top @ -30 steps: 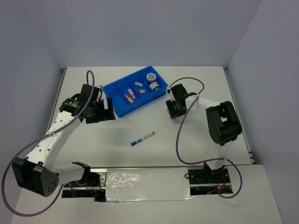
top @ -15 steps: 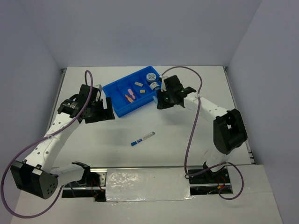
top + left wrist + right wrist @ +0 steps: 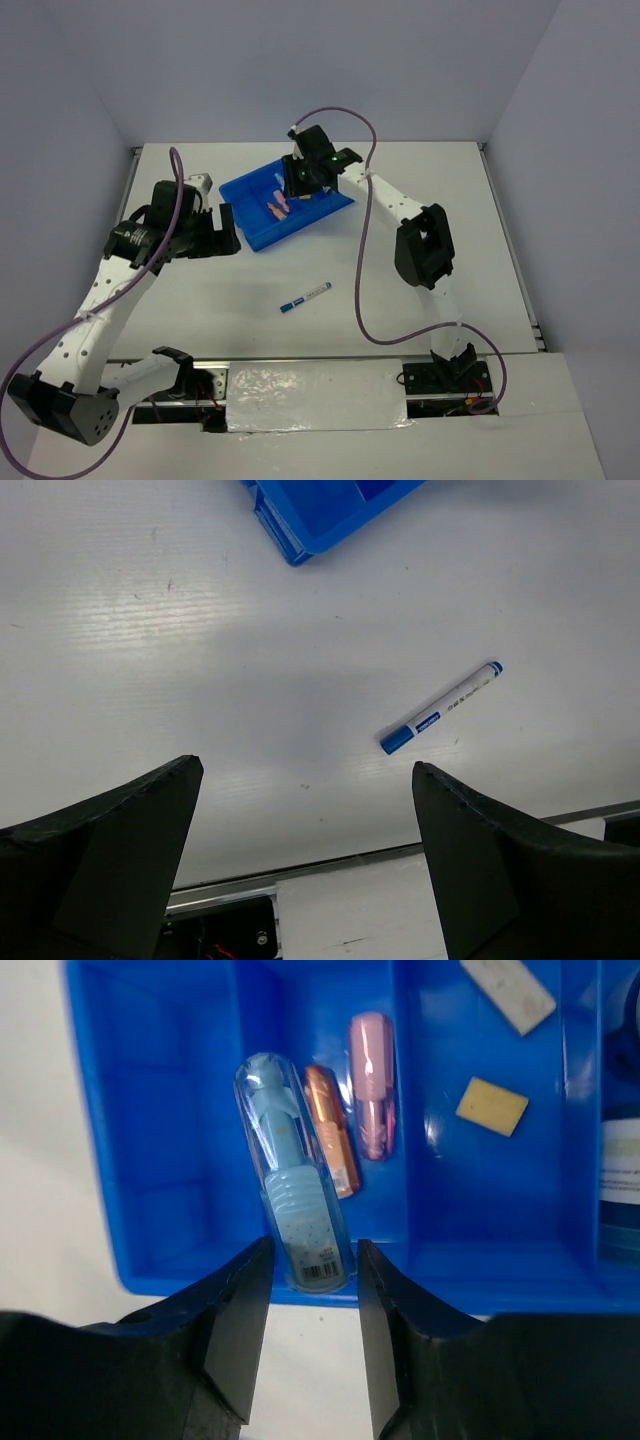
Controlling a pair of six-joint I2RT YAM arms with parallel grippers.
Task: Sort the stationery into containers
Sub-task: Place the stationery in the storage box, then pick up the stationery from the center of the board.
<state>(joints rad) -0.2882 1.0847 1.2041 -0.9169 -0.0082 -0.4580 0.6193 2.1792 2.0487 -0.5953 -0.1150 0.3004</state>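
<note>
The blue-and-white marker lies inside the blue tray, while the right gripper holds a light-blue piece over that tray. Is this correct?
Not fully. The blue-and-white marker lies on the table, outside the blue tray; the top external view shows it. The rest is correct: the right gripper holds the light-blue piece over that tray.

Right gripper [image 3: 310,1260] clamps light-blue piece [image 3: 285,1180] between its fingers; orange piece [image 3: 332,1130] and pink piece [image 3: 372,1085] lie just ahead in blue tray [image 3: 160,1140].

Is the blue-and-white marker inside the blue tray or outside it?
Outside: the marker lies on the table, clearly apart from the tray.
</note>
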